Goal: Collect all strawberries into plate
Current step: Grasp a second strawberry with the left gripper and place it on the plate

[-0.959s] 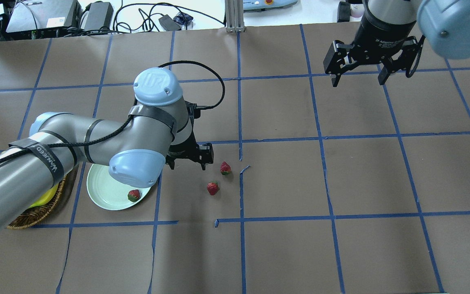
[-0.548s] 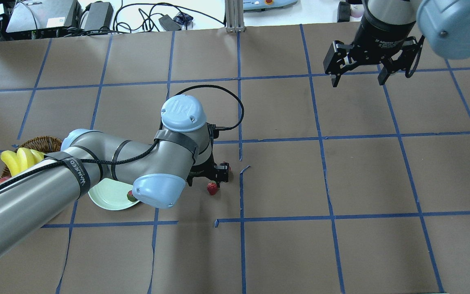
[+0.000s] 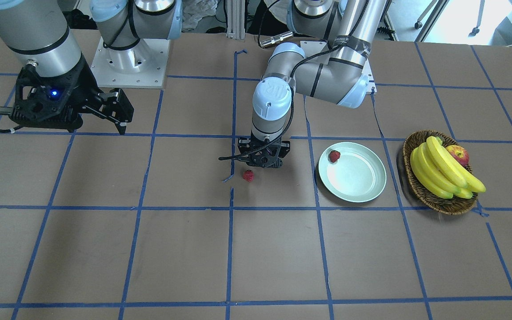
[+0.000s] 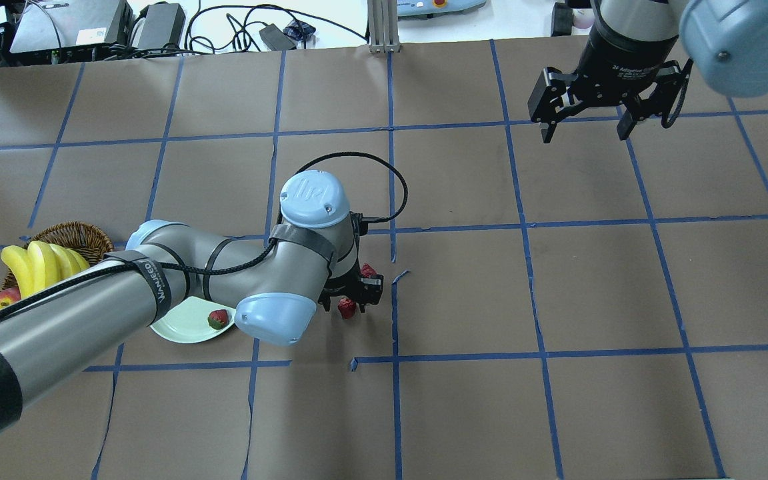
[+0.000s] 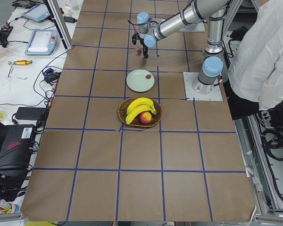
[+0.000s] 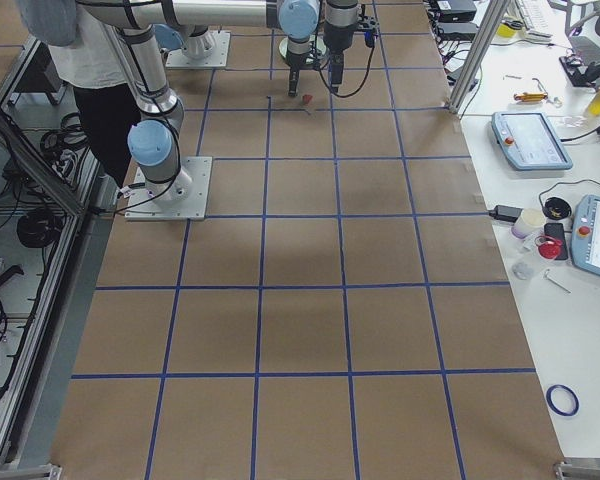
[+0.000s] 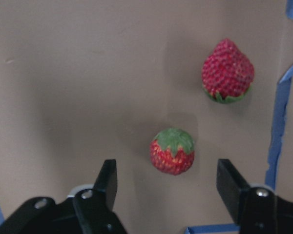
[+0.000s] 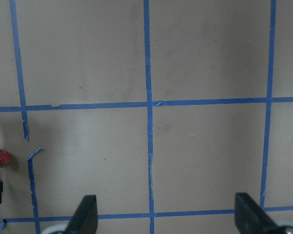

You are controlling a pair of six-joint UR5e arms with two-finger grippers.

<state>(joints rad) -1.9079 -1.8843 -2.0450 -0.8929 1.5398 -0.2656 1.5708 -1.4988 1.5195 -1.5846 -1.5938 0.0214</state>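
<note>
- Your left gripper (image 7: 167,170) hangs low with its fingers spread, straddling one small red strawberry with a green cap (image 7: 172,157) without touching it.
- A second red strawberry (image 7: 227,72) lies just beyond, on the brown paper-covered table (image 3: 105,249).
- The third strawberry (image 3: 334,155) sits inside the pale mint-green round plate (image 3: 356,189), near its rim.
- Your right gripper (image 4: 585,135) hovers well apart, spread wide.

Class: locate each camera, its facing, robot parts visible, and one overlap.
Front: across table, facing robot; both arms.
Overhead: behind robot, downward; both arms.
Exterior left: table's left end; left arm nearest.
Exterior right: opposite end; right arm nearest.
Left wrist: over strawberries; left end effector.
Right wrist: over table; right end effector.
Shared: plate, front and overhead.
</note>
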